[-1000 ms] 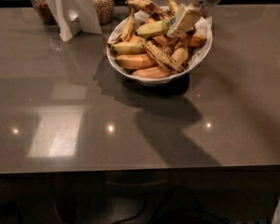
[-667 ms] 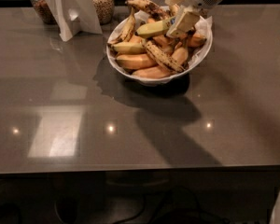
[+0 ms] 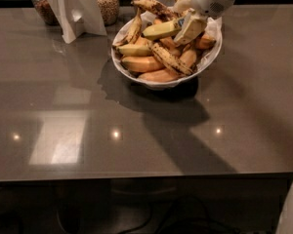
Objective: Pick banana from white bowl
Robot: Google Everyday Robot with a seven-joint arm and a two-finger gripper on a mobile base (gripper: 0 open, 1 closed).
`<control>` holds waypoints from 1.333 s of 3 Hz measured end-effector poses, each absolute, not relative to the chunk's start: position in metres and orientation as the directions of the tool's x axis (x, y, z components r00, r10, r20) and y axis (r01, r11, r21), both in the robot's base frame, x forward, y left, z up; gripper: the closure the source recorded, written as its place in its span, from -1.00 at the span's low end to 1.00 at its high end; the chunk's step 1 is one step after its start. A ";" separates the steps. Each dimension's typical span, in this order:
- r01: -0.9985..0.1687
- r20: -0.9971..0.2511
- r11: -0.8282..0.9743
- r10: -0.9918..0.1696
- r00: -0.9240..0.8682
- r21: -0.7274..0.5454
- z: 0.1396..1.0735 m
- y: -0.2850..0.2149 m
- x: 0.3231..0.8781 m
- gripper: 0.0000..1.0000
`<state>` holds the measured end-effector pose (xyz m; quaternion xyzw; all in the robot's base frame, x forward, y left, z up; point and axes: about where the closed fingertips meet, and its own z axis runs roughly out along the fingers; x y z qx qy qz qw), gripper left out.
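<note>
**Tool at the banana's right end, over the white bowl in the upper right of the frame**

The tool (image 3: 189, 27) sat against the right end of the greenish-yellow banana (image 3: 160, 30), which lay on top of the pile in the white bowl (image 3: 156, 83) on the counter (image 3: 63, 111). The tool was partly spread, not pinching. To do this step well, I judge, the grip should take only this banana across its width, clear of the speckled bananas (image 3: 168, 60) beneath, then lift straight up without dragging the pile. The small blue oval sticker (image 3: 181, 21) bore nothing readable.
</note>
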<state>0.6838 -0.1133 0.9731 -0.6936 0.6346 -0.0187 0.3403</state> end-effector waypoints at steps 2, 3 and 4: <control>-0.872 -0.397 0.044 -0.901 0.177 -0.488 0.967 -0.115 0.689 0.24; -0.867 -0.389 0.050 -0.905 0.170 -0.496 0.966 -0.117 0.689 0.71; -0.857 -0.377 0.045 -0.909 0.178 -0.514 0.977 -0.115 0.683 1.00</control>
